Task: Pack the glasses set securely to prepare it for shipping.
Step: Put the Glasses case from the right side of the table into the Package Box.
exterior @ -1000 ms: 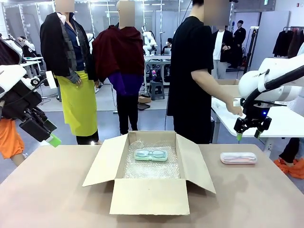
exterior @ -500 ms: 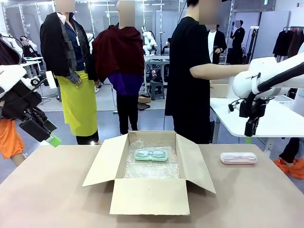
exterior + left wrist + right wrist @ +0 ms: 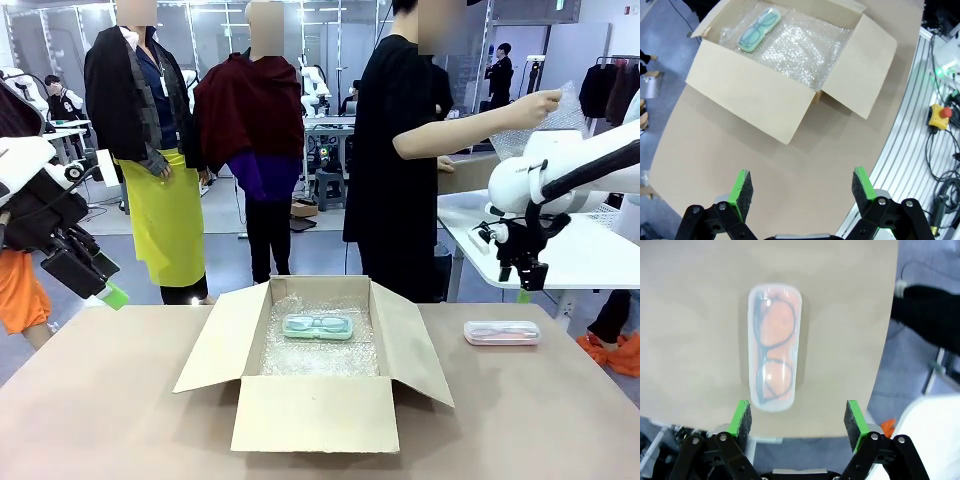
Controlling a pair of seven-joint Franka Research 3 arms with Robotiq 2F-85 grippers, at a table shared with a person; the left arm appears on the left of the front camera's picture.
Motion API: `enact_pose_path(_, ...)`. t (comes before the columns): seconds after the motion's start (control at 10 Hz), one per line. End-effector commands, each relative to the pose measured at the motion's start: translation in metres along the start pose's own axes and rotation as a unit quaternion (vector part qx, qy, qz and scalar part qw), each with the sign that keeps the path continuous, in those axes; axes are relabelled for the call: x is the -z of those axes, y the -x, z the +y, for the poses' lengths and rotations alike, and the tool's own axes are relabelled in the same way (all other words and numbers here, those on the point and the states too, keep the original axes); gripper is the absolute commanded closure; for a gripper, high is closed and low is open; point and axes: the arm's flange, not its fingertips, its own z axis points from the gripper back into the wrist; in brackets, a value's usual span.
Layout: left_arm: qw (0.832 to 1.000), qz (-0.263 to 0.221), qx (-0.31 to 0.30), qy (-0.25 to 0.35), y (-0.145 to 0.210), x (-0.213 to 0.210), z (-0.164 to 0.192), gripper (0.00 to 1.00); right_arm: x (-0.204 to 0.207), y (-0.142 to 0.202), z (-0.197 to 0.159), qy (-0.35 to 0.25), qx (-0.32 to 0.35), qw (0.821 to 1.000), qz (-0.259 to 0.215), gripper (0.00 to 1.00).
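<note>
Your right claw (image 3: 799,414) has turned edge-on since a second ago. It hangs spread and empty above the pale pink translucent glasses case (image 3: 502,333), which lies on the brown bench (image 3: 120,400) right of the open cardboard box (image 3: 310,412). The mint green translucent glasses case (image 3: 317,326) stays inside the box on the bubble-wrap lining (image 3: 320,357). Your left claw (image 3: 802,187) stays spread and empty at the left. The person's hand (image 3: 532,104) has risen at the far right, holding up a clear bubble sheet (image 3: 572,108).
</note>
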Motion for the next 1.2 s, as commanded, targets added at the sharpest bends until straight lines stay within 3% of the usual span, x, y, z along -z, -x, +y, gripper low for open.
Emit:
enact_pose_path(0.0,1.000,-0.003,0.009,0.008,0.003,-0.002,0.001,0.00,0.001,-0.002,-0.002,-0.002,0.012,0.999,0.041,0.07)
enact_pose_path(0.2,1.000,-0.003,0.009,0.008,0.003,-0.002,0.001,0.00,0.001,-0.002,-0.002,-0.002,0.012,0.999,0.041,0.07)
enact_pose_path(0.4,1.000,-0.003,0.009,0.008,0.003,-0.002,0.001,0.00,0.012,0.005,-0.003,-0.007,0.020,1.000,-0.004,0.07)
enact_pose_path(1.1,1.000,-0.003,0.009,0.008,0.003,-0.002,0.001,0.00,0.073,-0.008,0.025,-0.029,0.020,0.999,0.025,0.07)
